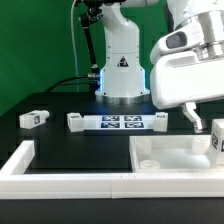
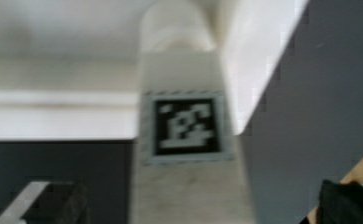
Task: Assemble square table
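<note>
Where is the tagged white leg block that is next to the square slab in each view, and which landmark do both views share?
Exterior view: the leg block is at the exterior view's right edge, beside the square slab.
Wrist view: the same leg block, it seems, runs through the middle of the picture, its tag facing the camera.
Shared landmark: the slab, probably the white surface behind the leg.

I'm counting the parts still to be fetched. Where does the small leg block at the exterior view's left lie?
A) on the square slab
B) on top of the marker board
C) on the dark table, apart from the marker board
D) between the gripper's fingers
C: the leg block lies on the dark table, with a bare gap between it and the marker board.
</note>
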`<state>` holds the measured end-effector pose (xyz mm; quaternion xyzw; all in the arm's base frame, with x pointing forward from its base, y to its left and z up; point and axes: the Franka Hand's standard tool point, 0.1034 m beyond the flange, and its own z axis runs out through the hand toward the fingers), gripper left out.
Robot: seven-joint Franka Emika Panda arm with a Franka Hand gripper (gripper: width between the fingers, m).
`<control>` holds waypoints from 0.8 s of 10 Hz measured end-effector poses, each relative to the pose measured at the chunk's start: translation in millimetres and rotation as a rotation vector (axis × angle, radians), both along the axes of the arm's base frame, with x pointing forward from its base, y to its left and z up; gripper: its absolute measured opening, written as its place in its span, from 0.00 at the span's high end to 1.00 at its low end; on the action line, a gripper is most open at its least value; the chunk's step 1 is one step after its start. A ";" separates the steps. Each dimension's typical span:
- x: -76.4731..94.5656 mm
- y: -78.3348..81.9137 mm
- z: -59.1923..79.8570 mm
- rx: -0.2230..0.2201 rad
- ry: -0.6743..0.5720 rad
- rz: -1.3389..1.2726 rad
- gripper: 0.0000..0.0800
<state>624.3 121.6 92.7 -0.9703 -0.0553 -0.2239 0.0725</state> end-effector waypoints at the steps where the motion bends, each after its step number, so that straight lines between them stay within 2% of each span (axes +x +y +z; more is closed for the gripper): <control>1: 3.5 -2.3 4.4 -0.007 -0.031 -0.008 0.19; 2: -2.0 2.5 -0.7 0.014 0.022 -0.008 0.19; 3: -8.0 11.3 -2.2 0.050 0.139 0.004 0.19; 4: -5.6 8.5 0.0 0.053 0.212 0.025 0.19; 5: -2.3 -2.3 1.2 0.039 0.302 0.035 0.19; 7: 6.1 -11.4 4.4 -0.025 0.452 0.081 0.19; 8: 6.5 -12.5 3.5 -0.016 0.510 0.038 0.19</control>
